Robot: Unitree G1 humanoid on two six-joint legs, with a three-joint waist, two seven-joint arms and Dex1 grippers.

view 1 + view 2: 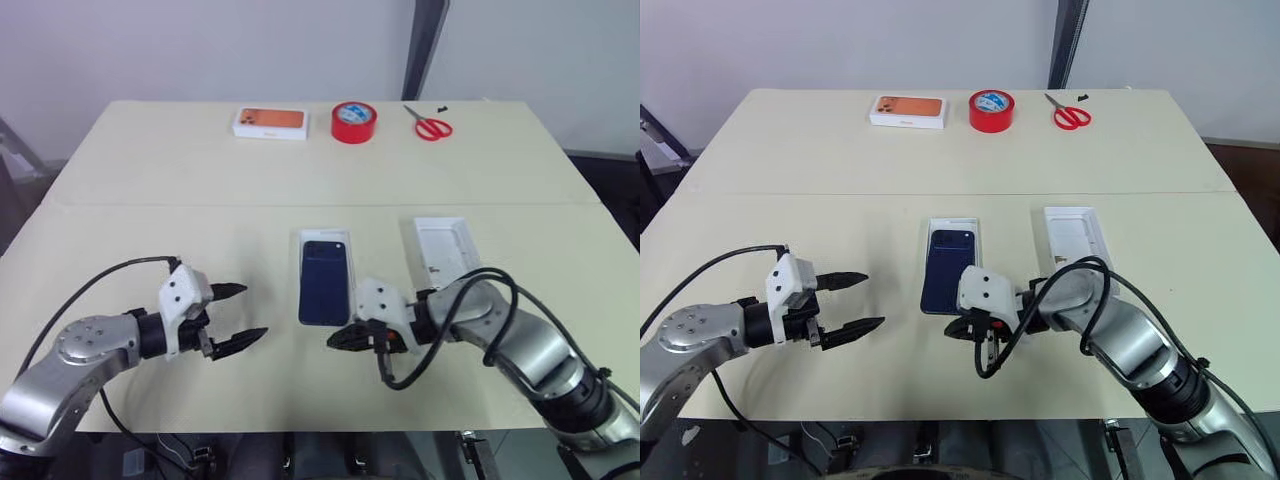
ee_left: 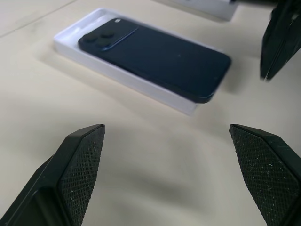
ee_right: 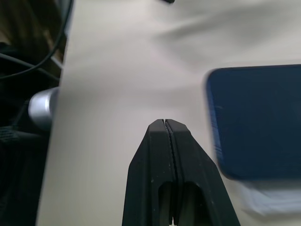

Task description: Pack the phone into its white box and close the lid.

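We see the phone (image 1: pixel 326 281) lying in the white box (image 1: pixel 312 240) mid-tabletop (image 1: pixel 150 220), the lid (image 1: pixel 445 246) just beside it. Our left gripper (image 1: pixel 241 315) is spread wide and empty; our right gripper (image 1: pixel 335 340) is clenched on nothing near the phone's front end.

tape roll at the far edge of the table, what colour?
Red, with a blue-and-white label inside the ring; the tape roll shows best in the right eye view.
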